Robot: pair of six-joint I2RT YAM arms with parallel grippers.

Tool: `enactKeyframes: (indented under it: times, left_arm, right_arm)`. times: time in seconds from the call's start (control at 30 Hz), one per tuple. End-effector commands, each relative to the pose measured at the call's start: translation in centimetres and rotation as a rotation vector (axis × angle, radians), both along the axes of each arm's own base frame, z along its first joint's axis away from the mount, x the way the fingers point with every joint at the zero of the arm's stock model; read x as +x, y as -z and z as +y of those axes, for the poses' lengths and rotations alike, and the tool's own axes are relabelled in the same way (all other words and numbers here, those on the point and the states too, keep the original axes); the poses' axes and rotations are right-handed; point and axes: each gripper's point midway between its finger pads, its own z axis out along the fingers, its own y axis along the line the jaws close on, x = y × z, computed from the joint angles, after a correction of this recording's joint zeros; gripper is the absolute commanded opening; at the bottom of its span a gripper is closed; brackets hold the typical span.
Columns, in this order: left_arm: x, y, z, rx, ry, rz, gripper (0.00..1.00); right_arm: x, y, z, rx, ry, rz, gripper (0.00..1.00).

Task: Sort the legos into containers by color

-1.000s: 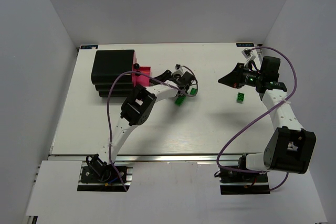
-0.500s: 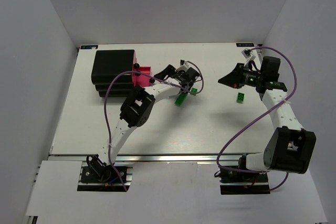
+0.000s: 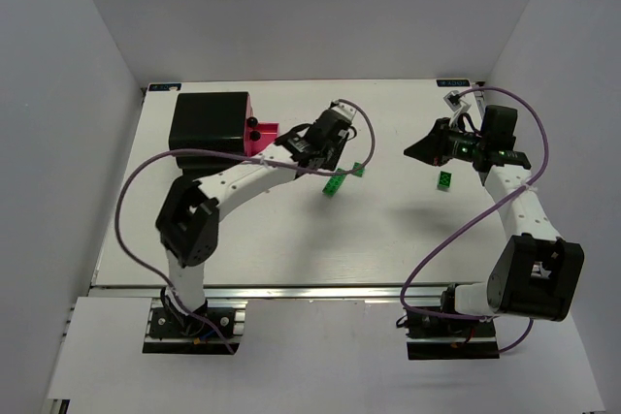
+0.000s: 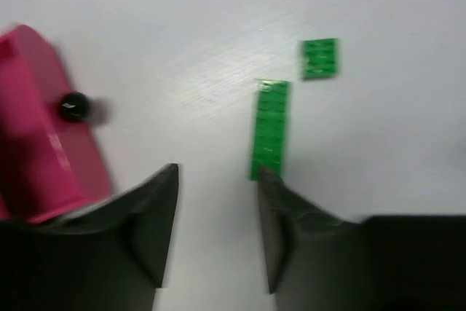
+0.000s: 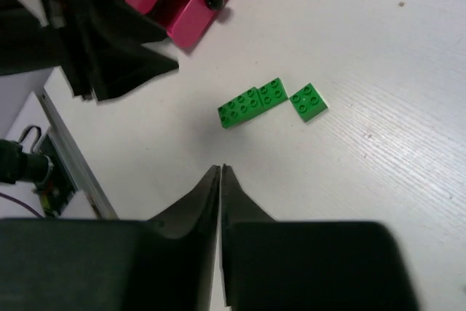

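— Well, how much of the sorting can be counted as done?

— Little can be confirmed. Four green pieces are seen lying on the desk [image 3: 291, 239]. A long green strip [image 3: 333, 184] of two pieces and a small green brick [image 3: 357, 170] lie just beside each other near the desk's middle, and a second green brick [image 3: 444, 179] lies nearer the right edge.

— And the containers?

— The pink drawers [image 3: 264, 139] are pulled out of the black cabinet [image 3: 207, 121] near the far-left corner. What lies inside them cannot be told.

— How are the tools held?

— The left tool [image 4: 217, 172] is held apart with nothing in it, between the drawers and the green strip, whose near end lies just beside one finger. The right tool [image 5: 220, 171] is seen with its tips together on nothing, near the second green brick.

— What is left, then?

— All four green pieces are judged not yet stored. No red or pale yellow bricks are made out anywhere.
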Motion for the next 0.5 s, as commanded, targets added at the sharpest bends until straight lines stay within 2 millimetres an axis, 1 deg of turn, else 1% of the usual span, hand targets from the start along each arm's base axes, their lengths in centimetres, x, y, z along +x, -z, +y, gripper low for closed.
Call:
enactKeyframes:
  times: [0.0,0.03,0.07,0.1,0.13,0.17,0.2,0.23,0.3,0.33,0.4,0.43,0.47]
  left_arm:
    - [-3.8,-0.7,-4.6,-0.271,0.242,0.132,0.62]
    - [-5.5,-0.2,-5.9,-0.317,0.333,0.203,0.71]
    - [-6.3,0.5,-6.3,-0.323,0.362,0.248,0.78]
    - [-6.6,1.0,-6.7,-0.329,0.385,0.273,0.88]
    - [-6.8,2.1,-7.0,-0.324,0.394,0.305,0.91]
    - [-7.1,2.6,-7.1,-0.32,0.401,0.325,0.92]
    - [-6.9,2.9,-7.2,-0.317,0.397,0.333,0.93]
    - [-7.0,3.9,-7.2,-0.308,0.392,0.354,0.93]
    - [-6.6,4.4,-7.4,-0.3,0.382,0.349,0.93]
    - [-6.5,5.2,-7.4,-0.289,0.376,0.361,0.93]
    - [-5.8,5.5,-7.4,-0.267,0.357,0.351,0.91]
    - [-6.0,6.6,-7.4,-0.237,0.351,0.368,0.9]
    - [-5.4,7.1,-7.0,-0.209,0.323,0.354,0.89]
  right_arm:
    - [0.3,-1.9,-0.6,-0.019,0.012,-0.076,0.0]
    - [0.4,-2.0,-0.7,-0.018,0.014,-0.077,0.0]
    - [0.3,-2.0,-0.7,-0.016,0.015,-0.076,0.0]
    - [0.4,-2.0,-0.9,-0.015,0.018,-0.074,0.0]
    - [0.5,-2.0,-1.1,-0.015,0.023,-0.074,0.08]
    - [0.5,-2.0,-1.2,-0.013,0.025,-0.075,0.17]
    - [0.5,-2.1,-1.4,-0.01,0.028,-0.072,0.23]
    - [0.4,-2.1,-1.4,-0.006,0.026,-0.071,0.33]
    - [0.5,-2.1,-1.8,-0.003,0.037,-0.069,0.38]
    - [0.5,-2.2,-1.8,0.0,0.037,-0.07,0.39]
    - [0.5,-2.1,-2.0,0.005,0.038,-0.065,0.4]
    - [0.4,-2.2,-2.0,0.009,0.038,-0.064,0.4]
    - [0.5,-2.1,-2.1,0.01,0.038,-0.063,0.4]
